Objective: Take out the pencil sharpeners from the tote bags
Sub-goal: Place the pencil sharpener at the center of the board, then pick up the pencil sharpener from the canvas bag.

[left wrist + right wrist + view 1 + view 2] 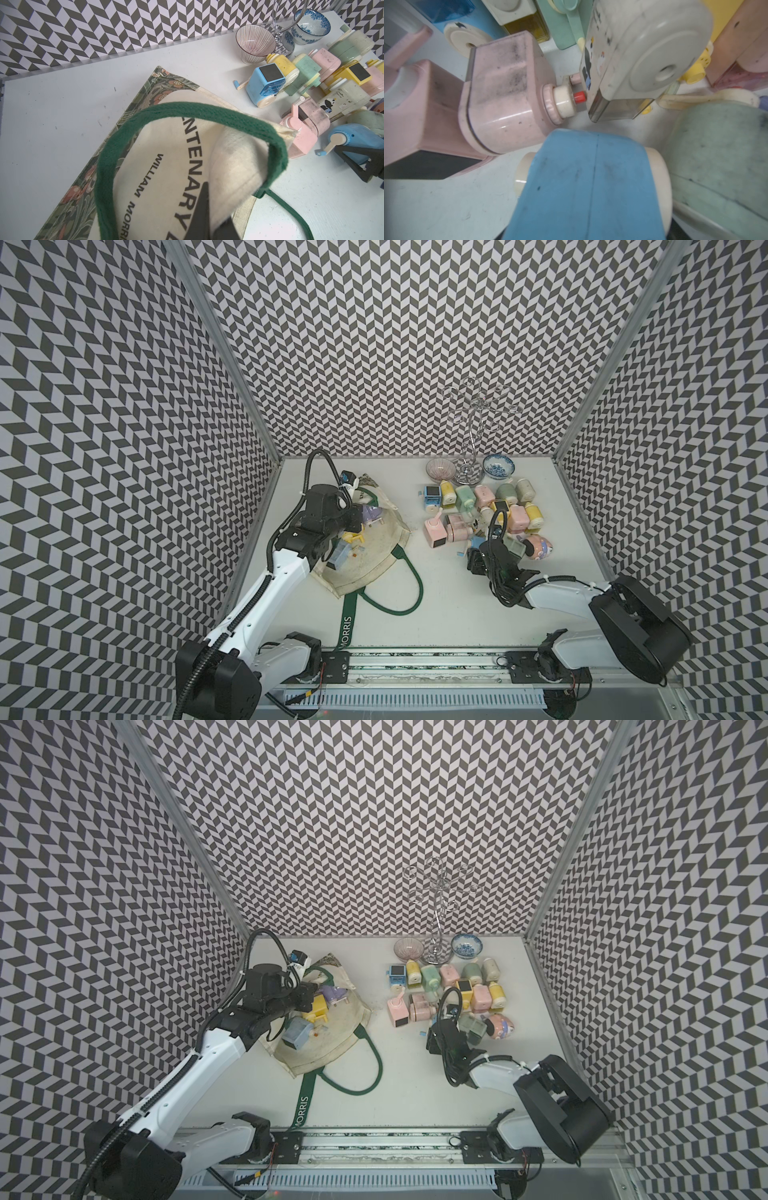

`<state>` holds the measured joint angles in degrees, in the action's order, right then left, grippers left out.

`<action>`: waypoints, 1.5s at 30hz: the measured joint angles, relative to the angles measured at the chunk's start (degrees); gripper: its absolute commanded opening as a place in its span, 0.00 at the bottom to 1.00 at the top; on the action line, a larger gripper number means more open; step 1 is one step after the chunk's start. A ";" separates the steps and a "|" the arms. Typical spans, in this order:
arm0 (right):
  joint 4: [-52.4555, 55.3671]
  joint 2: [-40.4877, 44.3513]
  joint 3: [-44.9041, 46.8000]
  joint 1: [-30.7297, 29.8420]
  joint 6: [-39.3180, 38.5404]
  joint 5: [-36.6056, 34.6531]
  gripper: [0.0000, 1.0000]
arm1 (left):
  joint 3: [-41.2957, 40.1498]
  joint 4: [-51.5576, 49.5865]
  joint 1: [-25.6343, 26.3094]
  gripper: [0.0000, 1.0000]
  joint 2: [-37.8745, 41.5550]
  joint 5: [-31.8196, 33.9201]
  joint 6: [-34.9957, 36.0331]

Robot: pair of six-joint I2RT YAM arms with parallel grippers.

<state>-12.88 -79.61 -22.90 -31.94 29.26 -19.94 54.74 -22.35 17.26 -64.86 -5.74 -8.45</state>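
The tote bag (376, 556) is seen lying at the left of the white surface (436, 605), with its straps trailing toward the near edge. In both top views three pencil sharpeners are shown inside its open mouth: a lilac sharpener (371, 514), a yellow sharpener (352, 537) and a blue-grey sharpener (338, 559). These are hidden in the left wrist view, where the lettering "WILLIAM MORRI" and the leafy base band (133, 108) can be read instead. There the left gripper (214, 209) is seen closed tight on a raised fold of the bag's cream rim, beside a green strap (187, 110).

A pile of sharpeners (478, 506) is gathered at the far right, near a striped bowl (440, 470), a blue-patterned bowl (498, 466) and a chrome wire stand (468, 475). At the pile's near edge a blue sharpener (591, 182) is gripped by the right gripper (482, 545), which is held partly apart by its body. One of its fingers (351, 166) is shown in the left wrist view.
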 measured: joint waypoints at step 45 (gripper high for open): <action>-21.92 -14.51 -18.25 -32.00 -17.49 19.89 0.89 | 0.00 -0.02 0.28 0.00 0.00 0.02 0.02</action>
<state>-34.81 -94.13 -41.15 -63.94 11.77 -0.05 54.74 -22.37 17.54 -64.86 -5.72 -8.43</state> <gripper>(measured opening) 0.885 0.048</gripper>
